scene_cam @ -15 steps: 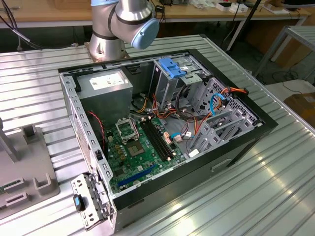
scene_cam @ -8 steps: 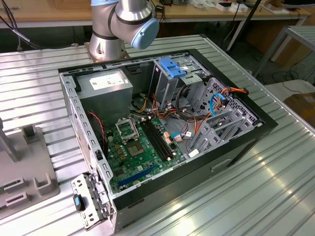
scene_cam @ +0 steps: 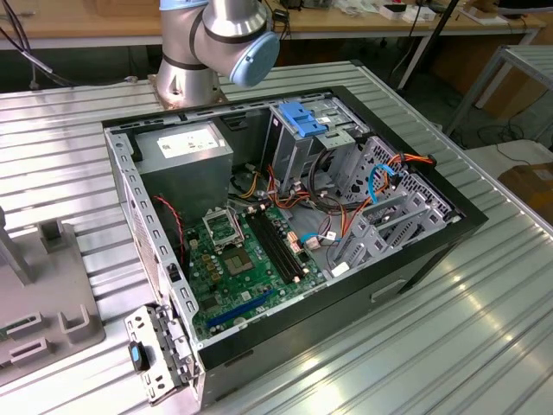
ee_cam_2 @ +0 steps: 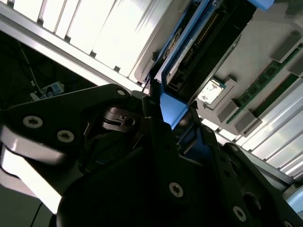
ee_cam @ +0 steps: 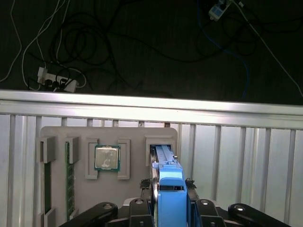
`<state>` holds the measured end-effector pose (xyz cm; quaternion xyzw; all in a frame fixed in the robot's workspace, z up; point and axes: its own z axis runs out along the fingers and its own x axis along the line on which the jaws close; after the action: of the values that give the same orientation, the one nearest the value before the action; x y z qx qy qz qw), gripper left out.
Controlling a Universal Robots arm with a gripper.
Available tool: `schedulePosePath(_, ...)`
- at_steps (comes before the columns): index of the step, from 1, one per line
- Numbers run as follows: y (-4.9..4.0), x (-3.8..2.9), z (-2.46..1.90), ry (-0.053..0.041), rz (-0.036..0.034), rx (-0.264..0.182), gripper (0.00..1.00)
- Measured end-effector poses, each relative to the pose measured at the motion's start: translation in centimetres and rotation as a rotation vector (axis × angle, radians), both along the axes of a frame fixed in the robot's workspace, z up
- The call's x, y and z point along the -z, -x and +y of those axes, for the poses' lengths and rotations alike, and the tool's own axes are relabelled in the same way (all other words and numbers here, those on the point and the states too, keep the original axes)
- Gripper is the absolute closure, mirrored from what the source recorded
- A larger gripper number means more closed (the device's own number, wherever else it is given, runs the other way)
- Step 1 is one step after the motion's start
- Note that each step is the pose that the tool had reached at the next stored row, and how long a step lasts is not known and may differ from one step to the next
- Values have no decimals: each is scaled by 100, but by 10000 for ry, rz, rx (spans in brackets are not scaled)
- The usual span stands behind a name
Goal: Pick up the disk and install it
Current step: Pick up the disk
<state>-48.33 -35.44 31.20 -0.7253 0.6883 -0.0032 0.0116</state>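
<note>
The disk (ee_cam: pixel 164 158) stands on edge in a slot of the grey holder tray (ee_cam: pixel 109 135), its blue rail facing the camera. In the first wrist view my gripper (ee_cam: pixel 169 188) sits over the near end of that rail, with a black finger pressed against each side. In the second wrist view the disk (ee_cam_2: pixel 199 42) shows its dark side and connector edge, and the blue rail runs into my gripper (ee_cam_2: pixel 166 109) between the black fingers. In the exterior view the arm's base (scene_cam: pixel 216 43) stands behind the open computer case (scene_cam: pixel 449 233).
The tray also holds a processor chip (ee_cam: pixel 107 157) and a memory stick (ee_cam: pixel 69 179). Just beyond the tray runs the ribbed table's edge (ee_cam: pixel 142 106), with cables on the floor past it. Inside the case are the drive cage with a blue latch (scene_cam: pixel 304 117), the power supply (scene_cam: pixel 186 147) and the green board (scene_cam: pixel 242 255).
</note>
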Motion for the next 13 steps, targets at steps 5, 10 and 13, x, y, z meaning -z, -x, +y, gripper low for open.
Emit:
schedulePosePath(5,0,-107,0,0,1,0,64)
schedulePosePath(10,0,-216,0,-1,-18,0,64)
schedulePosePath(13,0,-297,0,1,-15,0,64)
